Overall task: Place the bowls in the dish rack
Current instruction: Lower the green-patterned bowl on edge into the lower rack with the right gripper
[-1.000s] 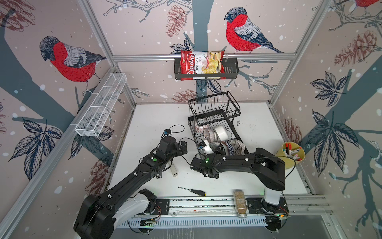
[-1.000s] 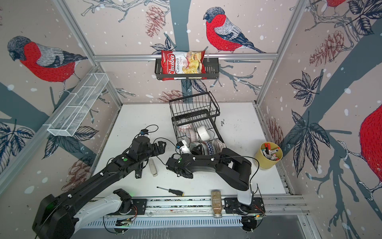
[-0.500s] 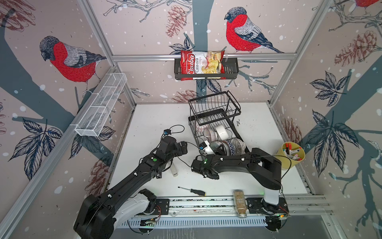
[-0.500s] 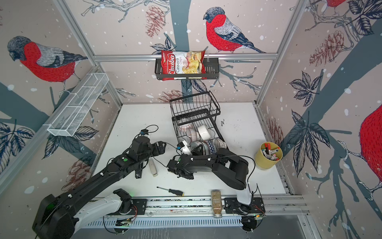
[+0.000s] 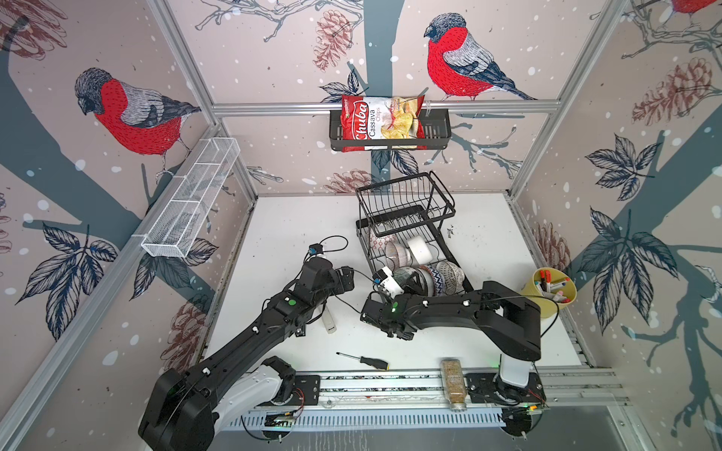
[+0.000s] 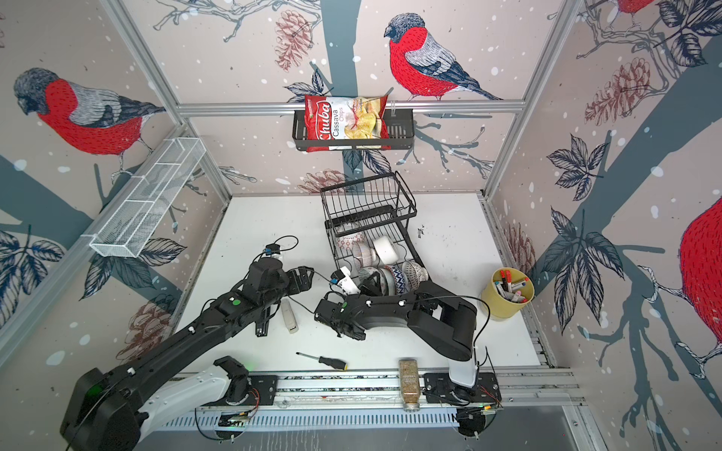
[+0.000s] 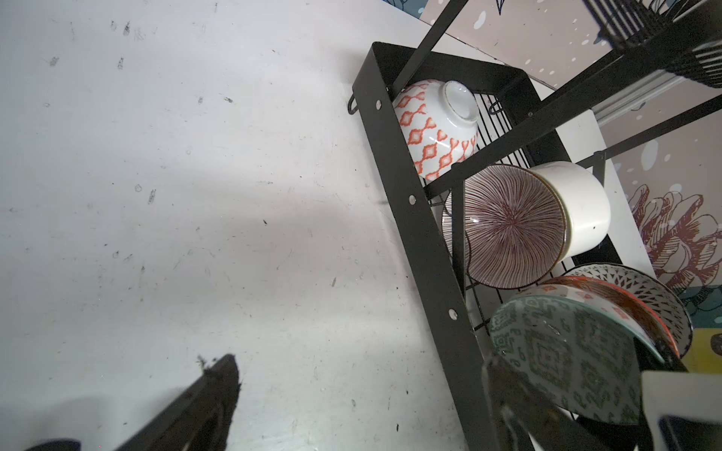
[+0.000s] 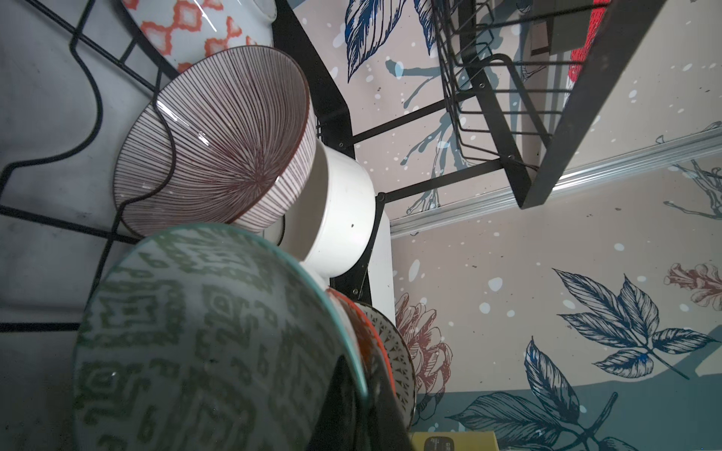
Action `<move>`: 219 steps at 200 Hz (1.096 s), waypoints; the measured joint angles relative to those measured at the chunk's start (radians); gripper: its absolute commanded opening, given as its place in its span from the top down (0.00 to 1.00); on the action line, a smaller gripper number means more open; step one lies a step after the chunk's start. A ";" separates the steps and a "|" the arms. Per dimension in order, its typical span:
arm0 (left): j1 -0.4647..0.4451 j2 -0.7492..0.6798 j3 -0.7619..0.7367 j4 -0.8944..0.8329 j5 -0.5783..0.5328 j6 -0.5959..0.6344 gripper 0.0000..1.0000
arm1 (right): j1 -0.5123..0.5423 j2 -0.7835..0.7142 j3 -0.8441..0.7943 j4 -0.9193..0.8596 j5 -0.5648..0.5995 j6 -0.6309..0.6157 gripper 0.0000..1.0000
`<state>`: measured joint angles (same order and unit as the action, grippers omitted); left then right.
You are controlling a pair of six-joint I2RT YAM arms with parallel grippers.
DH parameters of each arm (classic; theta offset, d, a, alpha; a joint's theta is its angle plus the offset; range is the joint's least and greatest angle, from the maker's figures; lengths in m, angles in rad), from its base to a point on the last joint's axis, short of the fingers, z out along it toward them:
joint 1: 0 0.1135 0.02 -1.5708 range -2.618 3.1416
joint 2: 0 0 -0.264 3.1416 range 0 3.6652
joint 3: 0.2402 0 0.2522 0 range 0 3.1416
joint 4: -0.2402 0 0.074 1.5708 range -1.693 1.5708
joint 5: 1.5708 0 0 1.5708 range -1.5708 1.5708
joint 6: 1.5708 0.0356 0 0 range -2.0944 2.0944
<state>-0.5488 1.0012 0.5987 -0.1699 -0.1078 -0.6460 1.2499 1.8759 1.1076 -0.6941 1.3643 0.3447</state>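
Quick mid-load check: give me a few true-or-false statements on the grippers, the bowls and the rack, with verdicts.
1. The left gripper is open and holds nothing. True.
2. The plain white bowl lies on the table outside the dish rack. False: it lies in the rack's lower tier, beside the striped bowl.
3. The right gripper is shut on the rim of the teal patterned bowl. True.
4. The rack's upper basket holds two bowls. False: no bowl shows in it.
5. In both top views the yellow cup of markers stands left of the rack. False: it stands to the right.
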 measured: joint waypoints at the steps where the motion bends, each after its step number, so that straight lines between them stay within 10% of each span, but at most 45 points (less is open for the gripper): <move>1: 0.000 0.000 0.000 0.000 0.000 0.000 0.04 | 0.000 0.000 0.000 0.000 0.000 0.000 1.00; 219: 0.003 0.005 -0.010 0.002 0.000 0.000 0.04 | 0.006 -0.020 0.024 0.055 -0.063 -0.099 1.00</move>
<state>-0.5461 1.0061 0.5884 -0.1684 -0.1078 -0.6456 1.2560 1.8561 1.1313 -0.6395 1.3018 0.2459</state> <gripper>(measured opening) 0.962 0.082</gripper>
